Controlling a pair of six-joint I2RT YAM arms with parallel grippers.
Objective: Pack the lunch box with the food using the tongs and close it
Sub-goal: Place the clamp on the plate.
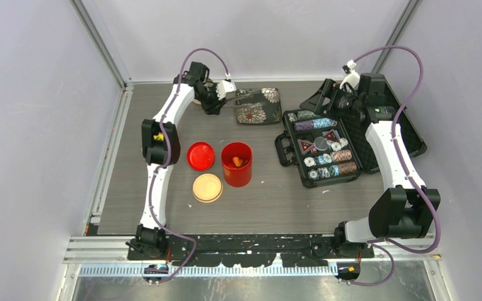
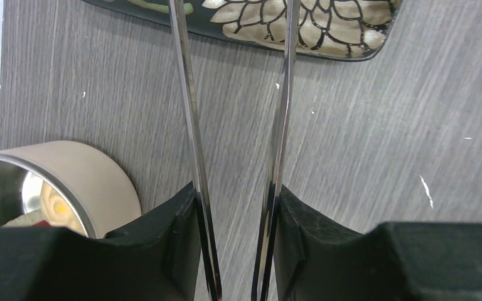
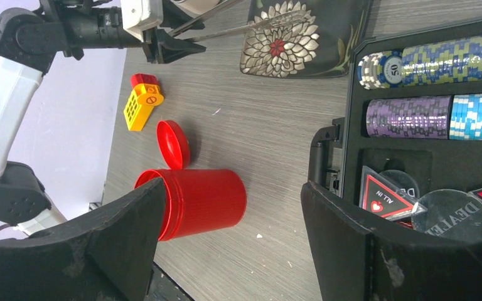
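My left gripper [image 2: 235, 207] pinches the tongs [image 2: 188, 125] in its jaws, tips over the flowered plate [image 1: 258, 105] behind the red canister [image 1: 236, 164], probably to take food; the right gripper [image 3: 232, 188] has jaws wide, empty.

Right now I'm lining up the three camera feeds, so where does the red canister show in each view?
Top external: the red canister stands mid-table, right of its red lid.
Left wrist: not in it.
Right wrist: the canister sits lower left of centre, mouth pointing left.
Shared landmark: the floral tray, seen in all three views.
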